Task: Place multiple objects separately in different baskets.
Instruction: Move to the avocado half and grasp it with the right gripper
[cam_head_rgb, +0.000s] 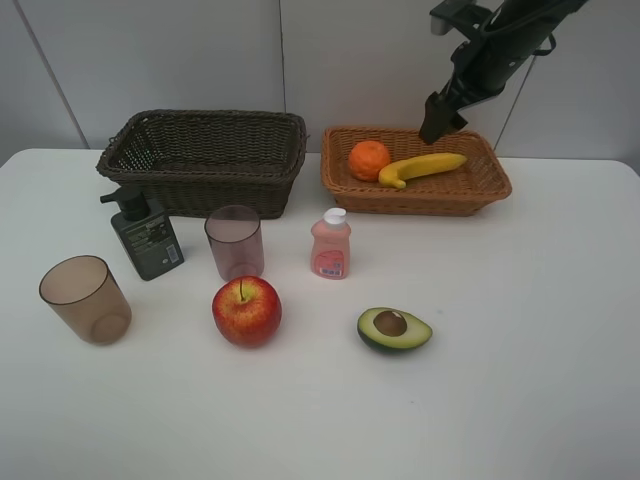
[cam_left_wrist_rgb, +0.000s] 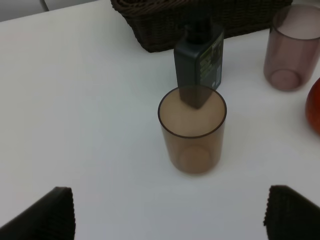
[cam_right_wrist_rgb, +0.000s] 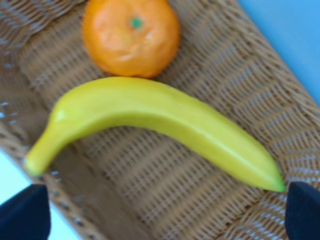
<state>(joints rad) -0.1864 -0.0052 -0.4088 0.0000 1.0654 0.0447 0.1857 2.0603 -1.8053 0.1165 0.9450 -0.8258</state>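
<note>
The light orange-tan basket (cam_head_rgb: 480, 185) at the back right holds an orange (cam_head_rgb: 369, 160) and a yellow banana (cam_head_rgb: 422, 168). My right gripper (cam_head_rgb: 438, 122) hangs open just above the banana (cam_right_wrist_rgb: 160, 120) and orange (cam_right_wrist_rgb: 131, 35), holding nothing. The dark brown basket (cam_head_rgb: 200, 160) stands at the back left. In front of it are a dark green pump bottle (cam_head_rgb: 147, 235), two brownish cups (cam_head_rgb: 86, 300) (cam_head_rgb: 235, 242), a pink bottle (cam_head_rgb: 331, 245), a red apple (cam_head_rgb: 246, 310) and a halved avocado (cam_head_rgb: 394, 329). My left gripper (cam_left_wrist_rgb: 170, 220) is open, short of the nearer cup (cam_left_wrist_rgb: 192, 130).
The white table (cam_head_rgb: 540, 380) runs wide in front and to the right of the avocado. A grey wall stands close behind both baskets. In the left wrist view the pump bottle (cam_left_wrist_rgb: 199, 65) stands right behind the near cup, with the second cup (cam_left_wrist_rgb: 292, 50) beside it.
</note>
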